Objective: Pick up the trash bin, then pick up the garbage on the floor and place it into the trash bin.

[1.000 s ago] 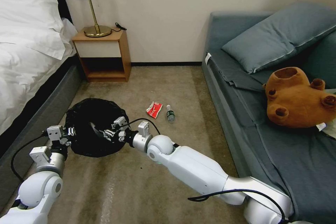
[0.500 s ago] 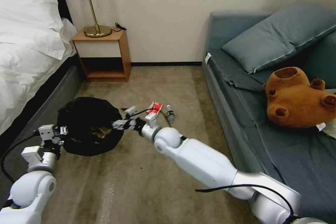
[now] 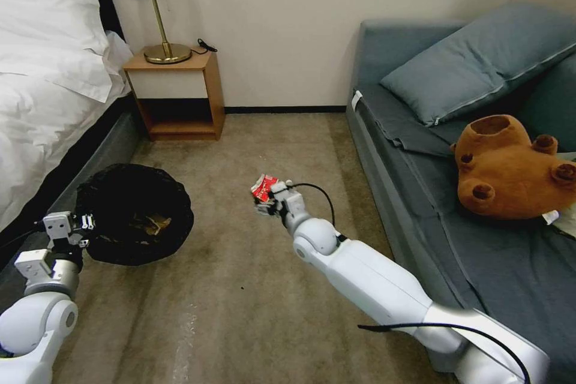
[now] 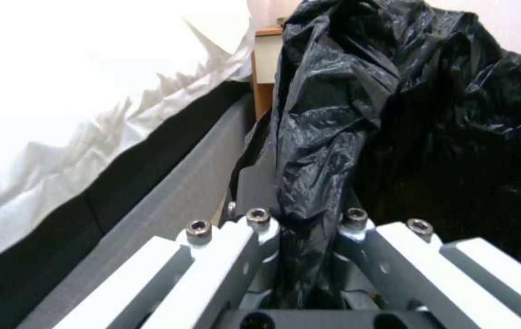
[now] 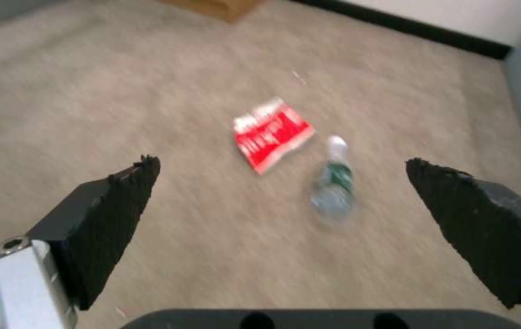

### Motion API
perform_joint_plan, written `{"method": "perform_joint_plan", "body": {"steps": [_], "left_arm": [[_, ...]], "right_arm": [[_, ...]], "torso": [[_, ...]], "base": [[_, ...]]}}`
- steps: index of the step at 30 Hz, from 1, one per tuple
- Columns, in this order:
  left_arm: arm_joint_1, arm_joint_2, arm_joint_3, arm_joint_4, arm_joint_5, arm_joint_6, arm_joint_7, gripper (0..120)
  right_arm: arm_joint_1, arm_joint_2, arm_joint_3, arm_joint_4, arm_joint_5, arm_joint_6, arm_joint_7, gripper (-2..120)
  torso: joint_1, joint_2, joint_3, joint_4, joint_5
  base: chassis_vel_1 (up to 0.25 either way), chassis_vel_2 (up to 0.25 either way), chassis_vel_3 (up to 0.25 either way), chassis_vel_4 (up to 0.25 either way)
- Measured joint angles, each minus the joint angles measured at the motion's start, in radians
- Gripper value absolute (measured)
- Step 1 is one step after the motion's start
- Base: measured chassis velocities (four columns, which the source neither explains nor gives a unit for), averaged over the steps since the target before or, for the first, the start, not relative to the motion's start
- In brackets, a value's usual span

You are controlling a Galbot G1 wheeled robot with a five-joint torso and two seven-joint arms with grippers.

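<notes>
Spreading right hand (image 5: 278, 183) over bottle (image 5: 333, 183)

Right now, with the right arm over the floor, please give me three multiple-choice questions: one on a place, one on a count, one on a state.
1. Where does the red-and-white packet lie?
A. on the carpet beside the small bottle
B. on the sofa
C. on the nightstand

2. How many litter pieces lie on the carpet below the right gripper?
A. none
B. two
C. four

3. What does the left gripper do?
A. hangs open
B. grips the plush bear
C. is shut on the black bag of the trash bin

Answers:
1 A: the right wrist view shows both side by side on the carpet.
2 B: packet and bottle.
3 C: the bag is pinched between its fingers.
</notes>
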Motion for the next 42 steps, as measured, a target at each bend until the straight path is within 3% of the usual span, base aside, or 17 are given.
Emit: {"method": "perform_joint_plan", "body": {"steps": [7, 28, 42], "left_arm": [[0.000, 0.006, -0.004, 0.003, -0.003, 0.000, 0.000, 4], [0.013, -0.014, 0.005, 0.031, -0.002, -0.034, 0.019, 4], [0.026, -0.018, 0.003, 0.048, 0.001, -0.055, 0.033, 4]], "right_arm": [[-0.051, -0.026, 0.049, -0.005, -0.009, 0.009, -0.027, 100], [-0.123, -0.008, 0.107, -0.053, -0.040, 0.044, -0.093, 100], [-0.134, 0.004, 0.110, -0.063, -0.049, 0.057, -0.094, 100]], "torso": [[0.000, 0.000, 0.000, 0.0002, 0.0000], [0.000, 0.000, 0.000, 0.0002, -0.0002], [0.000, 0.000, 0.000, 0.0003, -0.0002]], "base": [[0.000, 0.000, 0.000, 0.000], [0.000, 0.000, 0.000, 0.000], [-0.166, 0.151, 0.148, -0.163]]}}
